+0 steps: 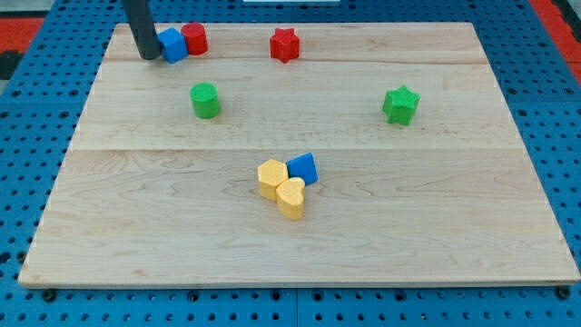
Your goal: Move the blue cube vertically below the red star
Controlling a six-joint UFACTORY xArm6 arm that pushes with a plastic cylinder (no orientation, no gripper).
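The blue cube [172, 44] sits near the view's top left of the wooden board [300, 218], touching a red cylinder [194, 38] on its right. The red star [284, 44] stands further right along the top edge, apart from both. My tip [148, 54] is a dark rod coming down from the top edge. It stands right against the blue cube's left side.
A green cylinder [205, 100] stands below the blue cube. A green star [400, 104] is at the right. A yellow hexagon [271, 177], a yellow heart [291, 197] and a blue triangular block [303, 168] cluster at mid-board. Blue pegboard surrounds the board.
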